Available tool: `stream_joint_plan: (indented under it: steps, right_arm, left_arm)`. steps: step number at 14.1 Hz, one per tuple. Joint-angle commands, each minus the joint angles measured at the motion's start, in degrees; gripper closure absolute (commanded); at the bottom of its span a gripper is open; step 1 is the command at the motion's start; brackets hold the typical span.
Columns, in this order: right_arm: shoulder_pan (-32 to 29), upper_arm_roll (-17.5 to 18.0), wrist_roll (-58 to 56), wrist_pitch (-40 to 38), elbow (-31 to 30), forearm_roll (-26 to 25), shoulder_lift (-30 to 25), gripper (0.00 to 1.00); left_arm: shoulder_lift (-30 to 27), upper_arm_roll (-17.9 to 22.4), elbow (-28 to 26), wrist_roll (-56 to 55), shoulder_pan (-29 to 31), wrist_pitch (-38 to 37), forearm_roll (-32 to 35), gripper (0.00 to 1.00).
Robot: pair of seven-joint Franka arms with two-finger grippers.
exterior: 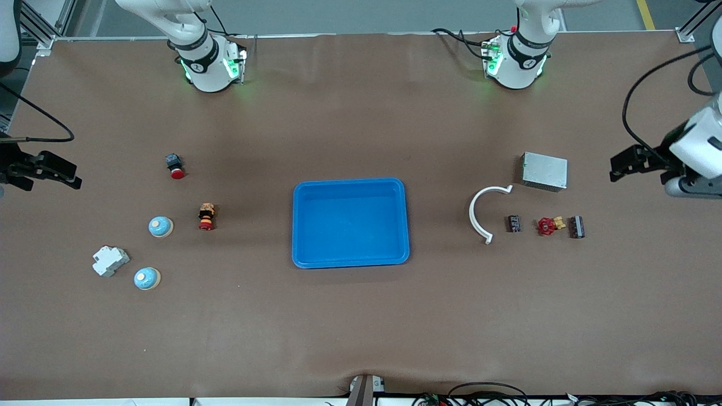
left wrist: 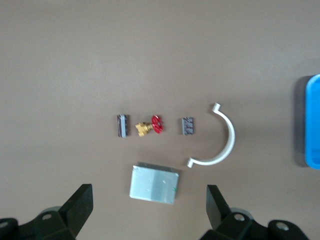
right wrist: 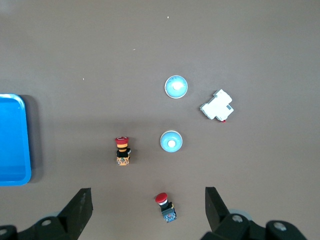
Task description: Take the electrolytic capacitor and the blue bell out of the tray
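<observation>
Blue plastic with rounded corners and a raised rim, the tray (exterior: 350,223) sits mid-table with nothing in it, so the clearing looks done. Two blue bells (exterior: 161,226) lie outside it toward the right arm's end; a dark capacitor lies toward the left arm's end. Both arms are at the table's ends, left gripper (left wrist: 150,206) and right gripper (right wrist: 148,207) spread wide, holding nothing.

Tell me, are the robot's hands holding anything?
No. The left gripper is open over the table near the grey metal box, and the right gripper is open near the red pushbutton. Both are empty.
</observation>
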Motion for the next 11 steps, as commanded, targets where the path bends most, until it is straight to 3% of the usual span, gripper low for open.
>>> stream_joint_plan:
  steps: [1,4,11]
  right_arm:
    - [-0.7,0.7,-2.2,-0.9,-1.0,-0.4,-1.6,0.0]
    - [-4.0,3.3,-3.0,-1.0,-1.1,-0.4,-1.7,0.0]
    - [-6.3,2.7,-2.0,-4.8,-1.0,-1.0,-2.4,0.0]
  left_arm:
    - [-4.0,0.3,-1.3,-1.2,-0.7,-3.0,-2.3,0.0]
    - [-5.1,0.4,-1.6,-2.7,-0.7,-2.9,-3.0,0.0]
    - [-5.1,0.5,-2.6,-2.6,0.1,-1.6,-2.9,0.0]
